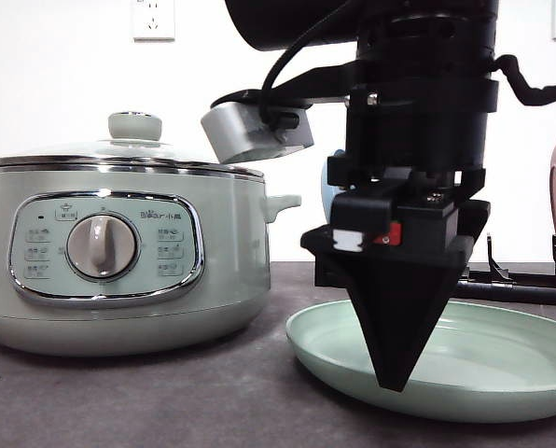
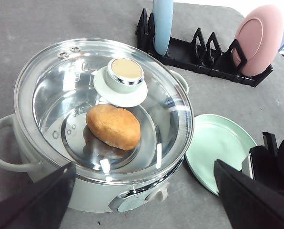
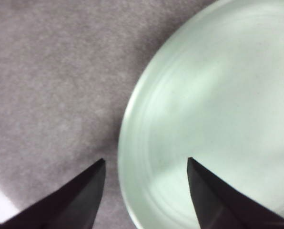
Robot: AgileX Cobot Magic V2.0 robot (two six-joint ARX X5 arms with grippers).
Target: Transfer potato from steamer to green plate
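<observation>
The potato (image 2: pixel 113 126) lies inside the steamer (image 1: pixel 222 280), under its shut glass lid with the green knob (image 2: pixel 125 71). My left gripper (image 2: pixel 144 164) hovers open above the steamer's front edge (image 2: pixel 132 202), fingers spread wide and holding nothing. The green plate (image 1: pixel 502 364) lies empty on the table just right of the steamer, also seen from above (image 2: pixel 218 143). My right gripper (image 1: pixel 395 378) points straight down over the plate's left rim. In the right wrist view it is open (image 3: pixel 146 159), with the rim of the plate (image 3: pixel 218 95) between its fingers.
A black dish rack (image 2: pixel 189 52) stands behind the steamer, holding a blue plate (image 2: pixel 162 24) and a pink plate (image 2: pixel 258 38) upright. The grey tabletop (image 3: pixel 51 71) lies bare left of the green plate. A white wall rises behind.
</observation>
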